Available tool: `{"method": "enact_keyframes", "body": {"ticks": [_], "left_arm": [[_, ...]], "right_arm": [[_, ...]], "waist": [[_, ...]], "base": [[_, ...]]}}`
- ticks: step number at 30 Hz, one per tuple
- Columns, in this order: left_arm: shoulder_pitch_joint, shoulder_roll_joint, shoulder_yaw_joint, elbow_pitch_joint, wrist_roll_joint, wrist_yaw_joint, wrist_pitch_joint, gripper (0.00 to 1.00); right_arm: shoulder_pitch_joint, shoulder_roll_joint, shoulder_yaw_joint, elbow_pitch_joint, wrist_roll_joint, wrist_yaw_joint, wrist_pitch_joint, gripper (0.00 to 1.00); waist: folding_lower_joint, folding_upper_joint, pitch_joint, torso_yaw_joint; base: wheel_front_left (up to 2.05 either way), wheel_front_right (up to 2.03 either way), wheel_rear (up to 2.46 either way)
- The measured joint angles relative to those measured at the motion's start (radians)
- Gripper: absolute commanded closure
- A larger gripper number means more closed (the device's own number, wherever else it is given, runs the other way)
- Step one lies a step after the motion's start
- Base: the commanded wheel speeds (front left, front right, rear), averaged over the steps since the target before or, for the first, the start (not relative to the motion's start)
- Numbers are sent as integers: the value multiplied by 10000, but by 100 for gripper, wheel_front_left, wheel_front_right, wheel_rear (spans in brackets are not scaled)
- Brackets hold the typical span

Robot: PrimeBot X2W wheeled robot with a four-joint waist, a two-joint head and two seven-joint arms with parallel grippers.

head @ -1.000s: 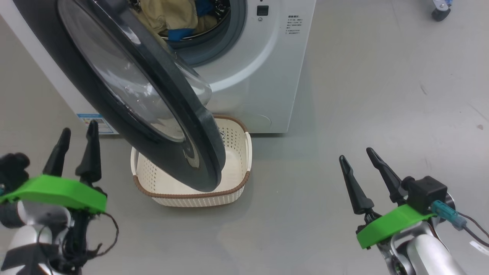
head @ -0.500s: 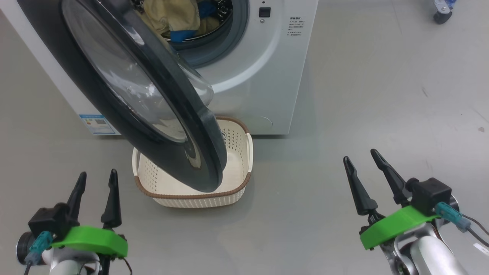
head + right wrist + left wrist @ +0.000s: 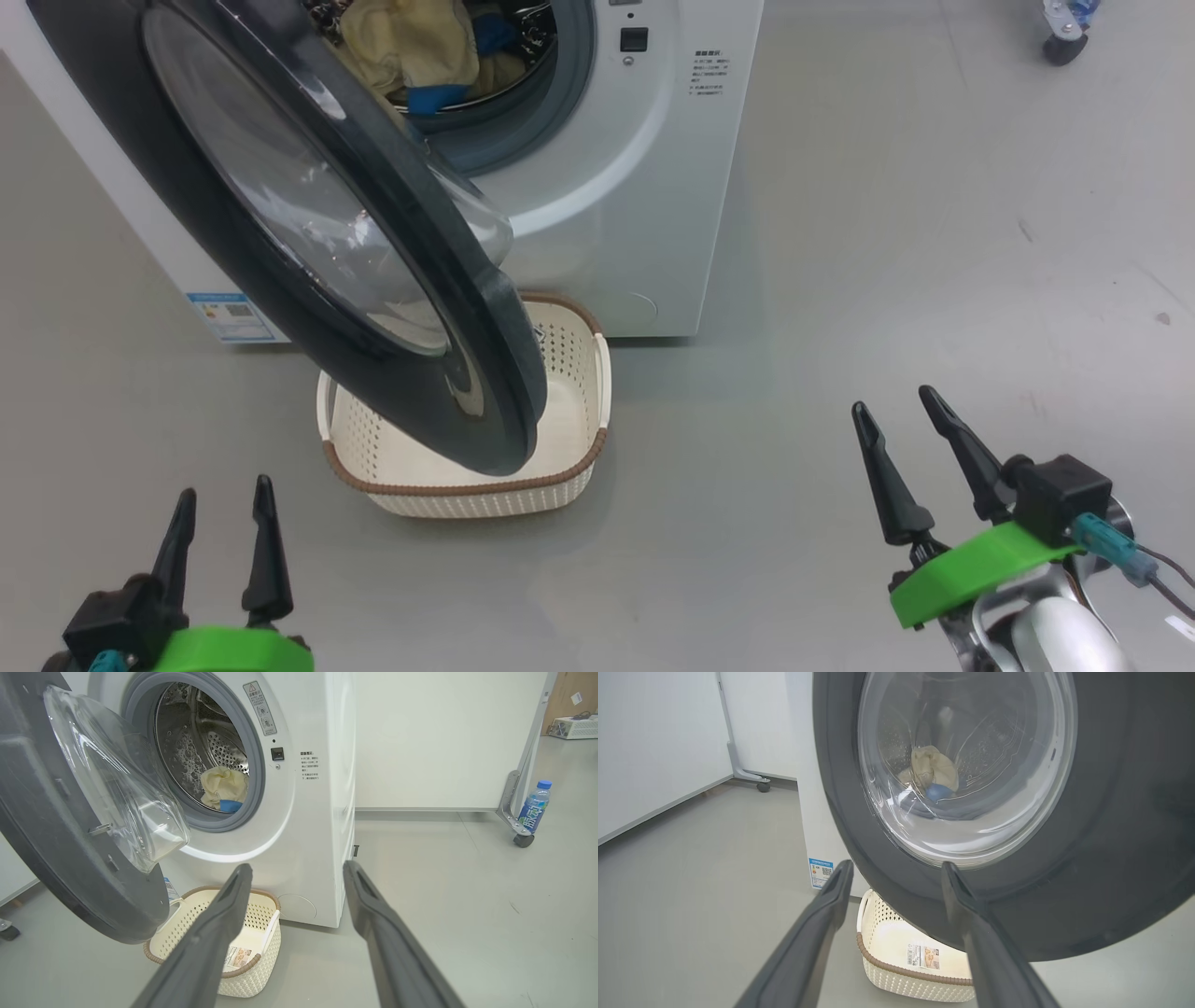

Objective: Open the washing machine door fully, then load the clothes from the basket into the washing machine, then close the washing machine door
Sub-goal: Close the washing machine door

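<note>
Left gripper (image 3: 226, 487): your left fingers stand spread apart with nothing between them, tips aimed at the door and clear of it.
Energy sticker (image 3: 229, 317): low on the washer's front, straight ahead of your left fingertips and well apart from them.
Washing machine door (image 3: 485, 336): swung out from the opening at an angle, ahead of your left gripper and slightly to its right. Its black rim overhangs the basket.
Clothes (image 3: 411, 47): cream-yellow and blue fabric lies inside the drum, far beyond both grippers. From your left wrist you see it through the door glass.
Basket (image 3: 467, 490): on the floor just before the washer, under the door's lower edge, ahead of and between your two grippers. A label sticker (image 3: 924, 955) shows on its bottom.
Washing machine (image 3: 635, 187): ahead and to the left of your right gripper, well apart.
Right gripper (image 3: 892, 399): your right fingers are likewise spread and empty, over bare floor to the right of the basket.
Bottle (image 3: 534, 807): far ahead and right of your right fingers, beside a wheeled leg.
</note>
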Motion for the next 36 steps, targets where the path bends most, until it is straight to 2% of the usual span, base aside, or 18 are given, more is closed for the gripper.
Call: {"method": "enact_keyframes", "body": {"ticks": [5,11,36], "left_arm": [[149,-274,370,2,12,-35,0,0],[450,-389,339,31,12,-50,0,0],[610,-435,385,-155,12,-71,0,0]], "right_arm": [[24,0,-36,15,-117,0,0,0],[193,-2,-132,29,-153,0,0,0],[320,6,-416,165,-230,0,0,0]], "waist": [[0,0,-202,-1],[0,0,-325,31],[0,0,-210,-70]], "base": [[0,0,0],[0,0,0],[0,0,0]]}}
